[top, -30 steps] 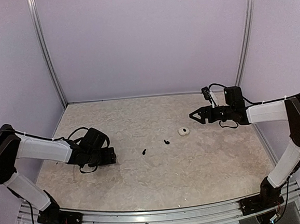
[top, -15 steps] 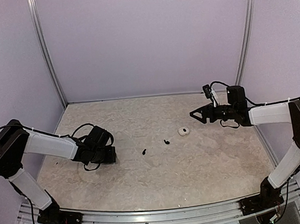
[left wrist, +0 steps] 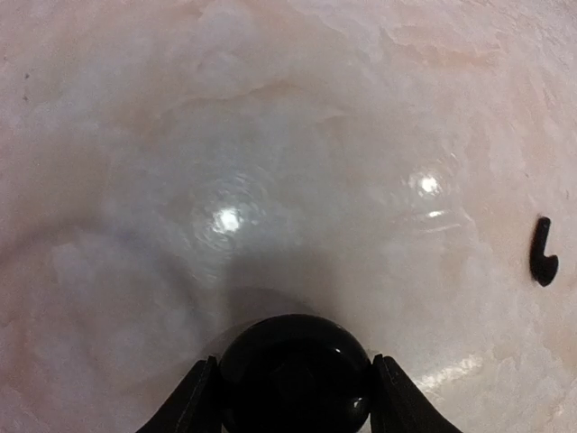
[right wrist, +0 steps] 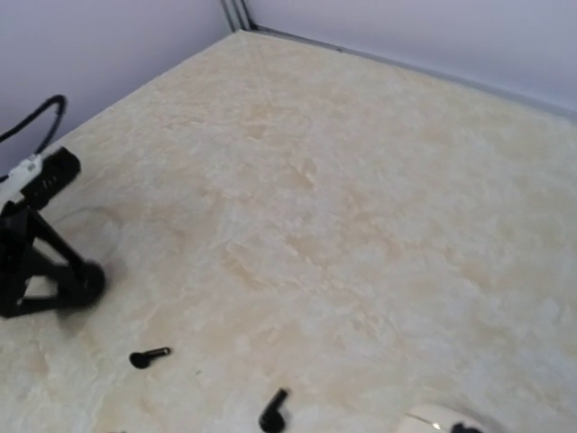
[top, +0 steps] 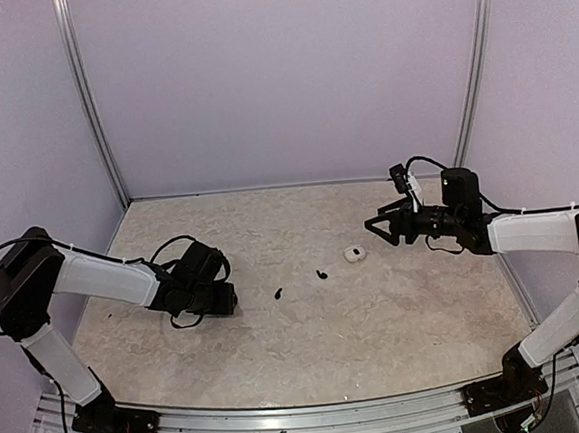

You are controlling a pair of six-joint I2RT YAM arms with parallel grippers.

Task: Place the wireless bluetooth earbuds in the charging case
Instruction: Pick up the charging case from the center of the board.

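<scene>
Left end effector (left wrist: pixel 294 364) is clamping the black case (left wrist: pixel 293 392); right end effector (top: pixel 374 226), fingers apart, is hovering near the white case (top: pixel 353 255).

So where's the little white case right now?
Seen from above, the white case sits on the table right of centre, just right of a black earbud and close to the right arm's fingers.
</scene>
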